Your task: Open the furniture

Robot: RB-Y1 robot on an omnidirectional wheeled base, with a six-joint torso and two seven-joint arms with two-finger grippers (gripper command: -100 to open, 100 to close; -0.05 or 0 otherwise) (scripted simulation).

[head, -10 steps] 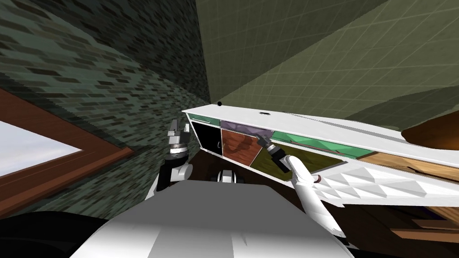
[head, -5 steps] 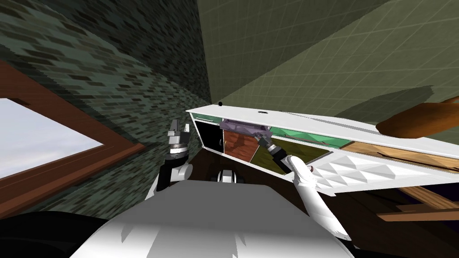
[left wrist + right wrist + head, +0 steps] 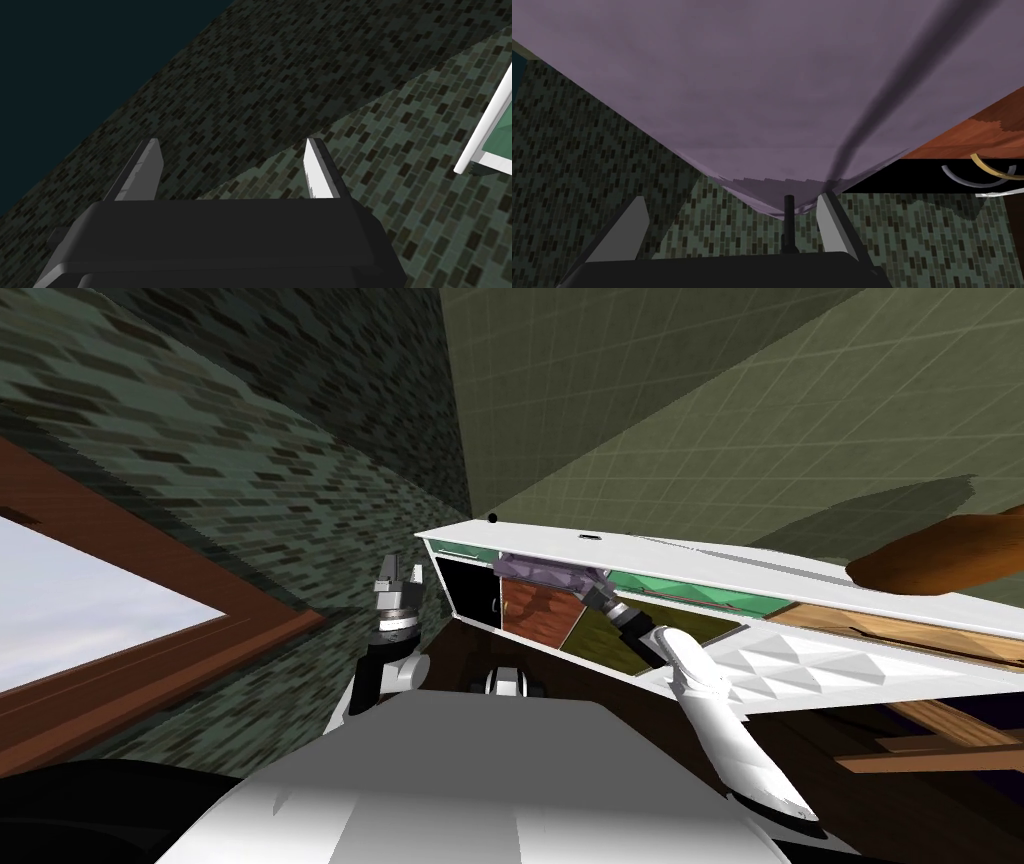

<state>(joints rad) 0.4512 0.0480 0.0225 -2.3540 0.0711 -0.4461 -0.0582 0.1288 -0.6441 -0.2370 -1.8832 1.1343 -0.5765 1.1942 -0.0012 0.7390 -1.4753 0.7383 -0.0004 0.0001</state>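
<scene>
The long white cabinet (image 3: pixel 640 553) with its many-coloured front runs from our twelve o'clock away toward three o'clock. In its top row the dull purple drawer front (image 3: pixel 545 573), at about one o'clock, juts out of line with the green drawer fronts (image 3: pixel 690 593) on either side, so that drawer stands partly open. Our right gripper (image 3: pixel 592 590) is right at that purple front. In its wrist view the purple face spreads wide just beyond the fingers (image 3: pixel 829 225), which stand apart. A thin dark handle rod (image 3: pixel 788 215) rises between them, nearer one finger than the other, and neither presses it as far as we can see. Beneath the drawer row we see a black door panel (image 3: pixel 465 588), a reddish-brown wood-grain door (image 3: pixel 540 613) and an olive door (image 3: pixel 597 643). Farther toward three o'clock come a white faceted panel (image 3: pixel 800 673) and a pale wood panel (image 3: pixel 880 633). The right wrist view also catches a grey curved ring handle (image 3: pixel 959 179) and a gold curved ring handle (image 3: pixel 987 169) against a black area under the reddish wood. Our left gripper (image 3: pixel 398 576) is held up at eleven o'clock, off the cabinet's near end, touching nothing, its two fingers (image 3: pixel 320 172) spread apart. A dark brick wall (image 3: pixel 250 488) stands behind it, a brown-framed window (image 3: pixel 90 628) lies at nine o'clock, an olive tiled wall (image 3: pixel 700 408) rises above the cabinet, and a rounded brown object (image 3: pixel 940 553) sits at two o'clock over the cabinet's far end.
</scene>
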